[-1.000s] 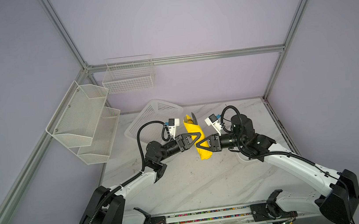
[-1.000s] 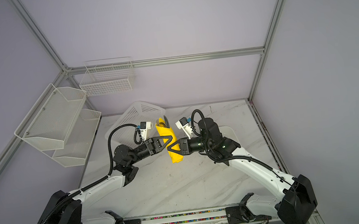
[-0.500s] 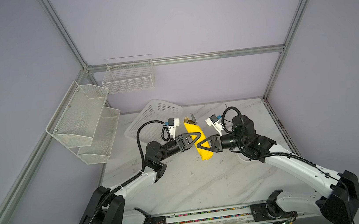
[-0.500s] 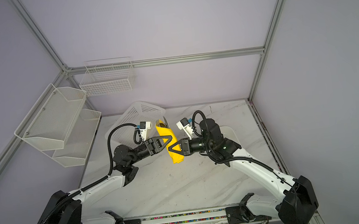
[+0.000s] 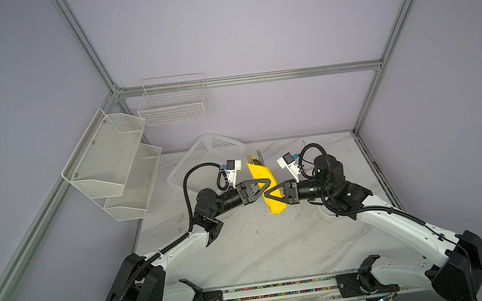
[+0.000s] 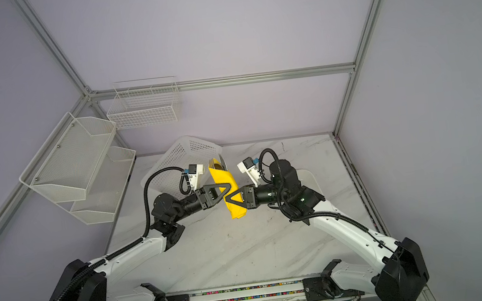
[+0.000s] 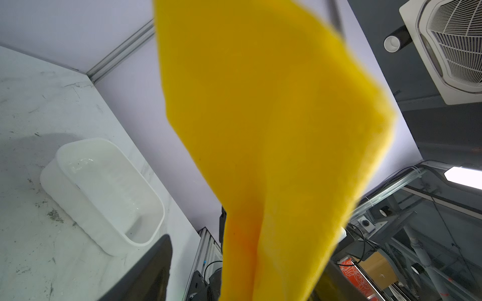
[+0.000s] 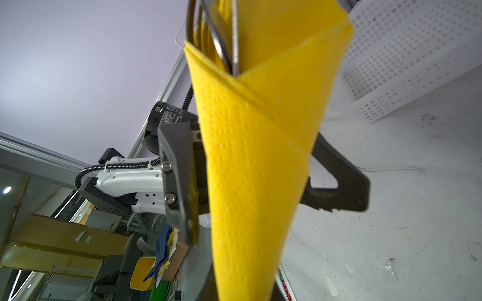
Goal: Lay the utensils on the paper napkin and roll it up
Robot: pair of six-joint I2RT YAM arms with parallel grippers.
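Note:
The yellow paper napkin [image 5: 262, 173] is rolled into a cone around the utensils [image 5: 257, 158] and hangs above the table in both top views. Their silver tips [image 8: 221, 34] stick out of its wide end. My right gripper [image 5: 269, 194] is shut on the narrow lower part of the napkin [image 8: 250, 169]. My left gripper [image 5: 264, 185] is open just above it. Its two black fingers [image 8: 180, 182] stand apart on either side of the roll. In the left wrist view the napkin [image 7: 273, 130] fills the middle and hides one finger.
A white perforated basket [image 5: 204, 164] lies at the back left of the marble table [image 5: 260, 248]. A white plastic tray [image 7: 104, 190] sits under the right arm. Mesh shelves [image 5: 111, 160] and a wire basket [image 5: 172, 103] hang on the walls.
The left gripper's jaws have spread apart off the roll. The right gripper has closed on it. The roll has stayed in the air between the two arms.

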